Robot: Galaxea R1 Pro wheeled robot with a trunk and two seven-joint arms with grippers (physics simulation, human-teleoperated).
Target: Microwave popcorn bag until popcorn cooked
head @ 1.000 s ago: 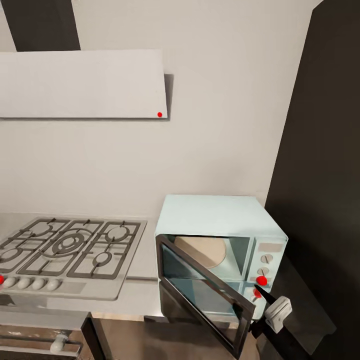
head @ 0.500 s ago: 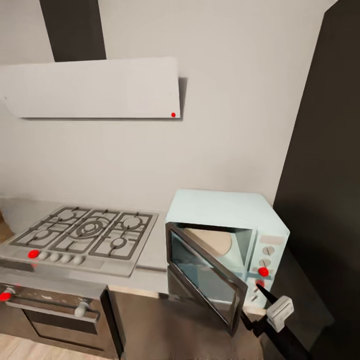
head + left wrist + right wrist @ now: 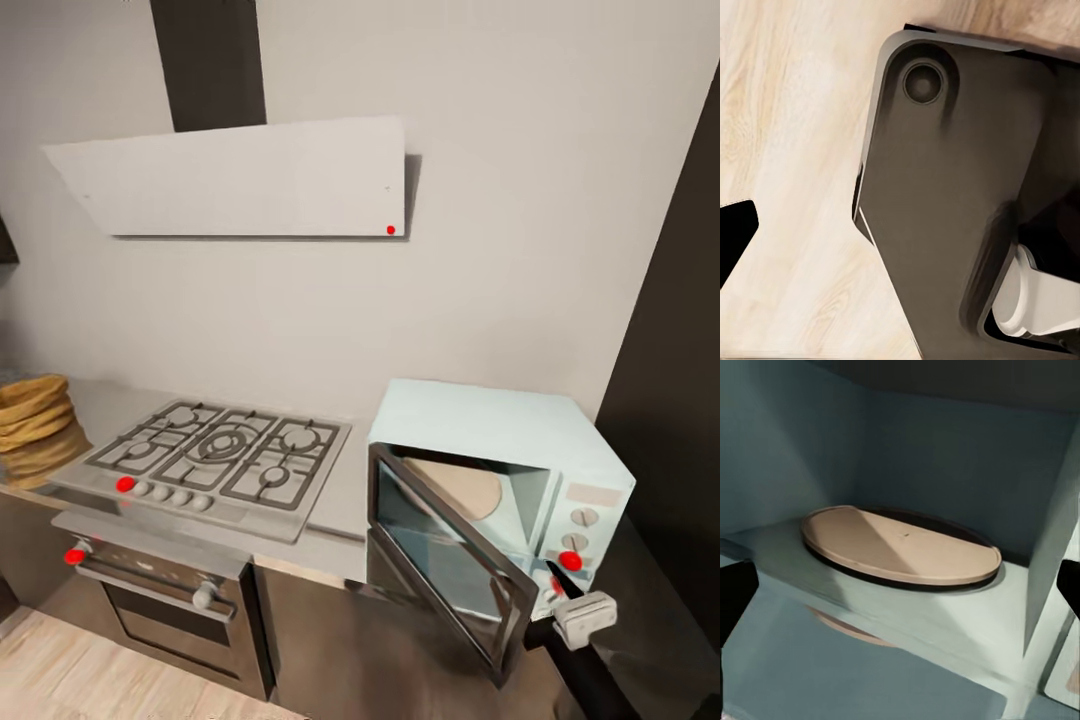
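Head view: the microwave (image 3: 500, 500) sits at the right end of the grey tabletop (image 3: 340, 510), its dark glass door (image 3: 445, 575) swung open toward the camera, and a round tan plate (image 3: 462, 487) shows inside the cavity. Red dots mark its knob panel (image 3: 572, 560). Just in front of that panel, at the lower right, the right hand (image 3: 575, 605) appears as a dark arm with a pale block on it; from here I cannot tell how far its fingers stand apart. Left of the microwave lies a grey gas hob (image 3: 215, 455) above a dark built-in oven (image 3: 165, 610), with a pale hood (image 3: 250, 180) on the wall above. At the far left edge of the tabletop stands a tan-brown ribbed object (image 3: 30, 425), cut by the frame, possibly the popcorn bag. Left wrist view: a dark part of the robot's body (image 3: 952, 187) hangs over light wooden floor (image 3: 787, 150); one dark fingertip (image 3: 735, 232) shows, so the left hand's opening cannot be told. Right wrist view: the camera looks into the mint cavity at the plate (image 3: 900, 547), with dark fingertips (image 3: 733, 596) at both edges, the hand spread wide and holding nothing.
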